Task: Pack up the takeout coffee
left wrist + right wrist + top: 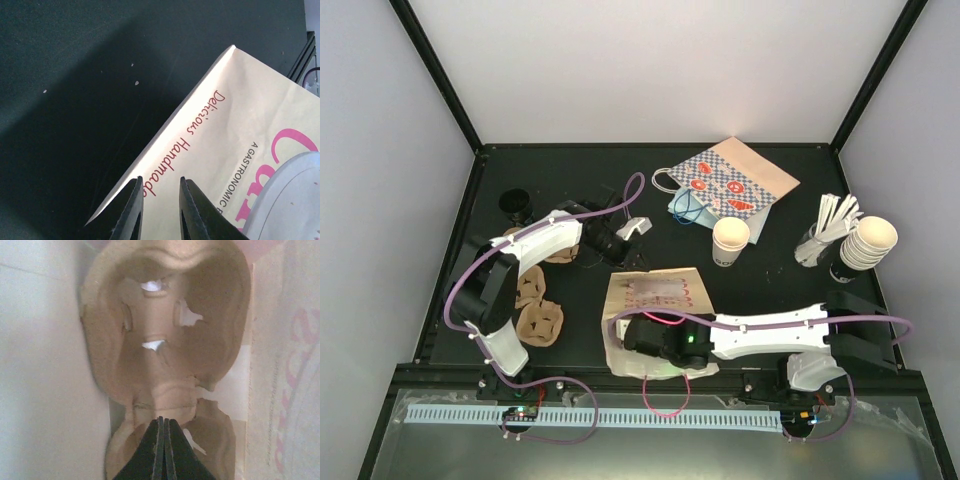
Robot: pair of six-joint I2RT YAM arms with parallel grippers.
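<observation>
Paper, thin-walled, no lid: the takeout coffee (pixel 730 240) stands upright on the tabletop (pixel 550 170), just beside the patterned bag (pixel 735 180) and to the right of the pink bag (pixel 655 290), apart from both arms. Likely light and stiff only at the rolled rim, so easy to crush or tip. Whether it is filled I cannot tell. Best hold, I judge: jaws across the wall just under the rim, a gentle squeeze, kept upright. Left gripper (pixel 160 180): jaws narrow with a gap, the pink bag's print showing through it, nothing between them. Right gripper (pixel 161 421) is down inside the pink bag, jaws fully together at the middle ridge of a pulp carrier (pixel 165 340). Whether they nip the pulp, cannot tell. Neither gripper touches the takeout coffee.
</observation>
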